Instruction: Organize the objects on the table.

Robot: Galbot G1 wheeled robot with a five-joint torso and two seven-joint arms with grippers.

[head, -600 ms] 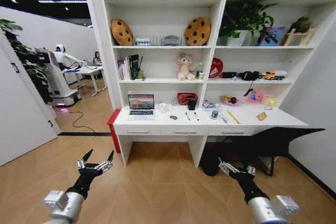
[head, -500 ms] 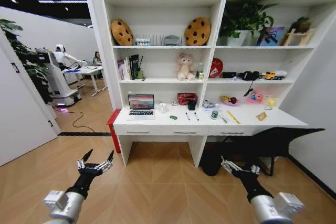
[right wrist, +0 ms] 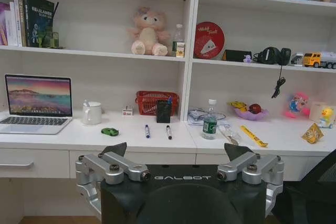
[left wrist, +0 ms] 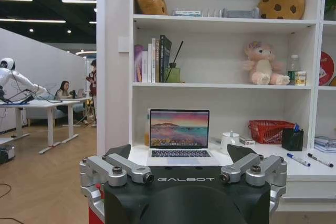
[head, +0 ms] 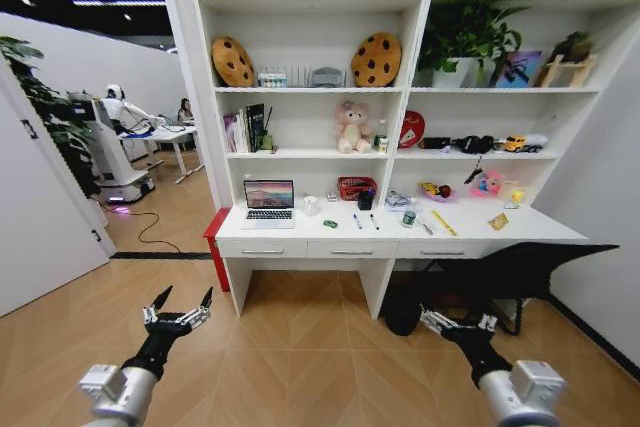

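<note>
**Both arms low, desk well ahead**

Left gripper (head: 180, 309) and right gripper (head: 457, 324) hover over the wood floor — fingers spread wide, holding nothing. Beyond them, on the white desk (head: 300, 231): silver laptop (head: 269, 200) at its left, mug (head: 310, 205), green toy car (head: 330, 224), pens (head: 365, 220), yellow ruler (head: 444, 223).

White bench (head: 300, 231) w/ silver drawer handles. Silver laptop (right wrist: 34, 109), sunset-coloured screen. White mug (right wrist: 92, 113). Green toy car (right wrist: 109, 131). Yellow ruler (right wrist: 253, 136). Green-labelled bottle (right wrist: 210, 119). Red basket (right wrist: 150, 102). Pink teddy (right wrist: 147, 32). Brown choc-chip-pattern cushions (head: 376, 58). Both end effectors black w/ silver links.
</note>
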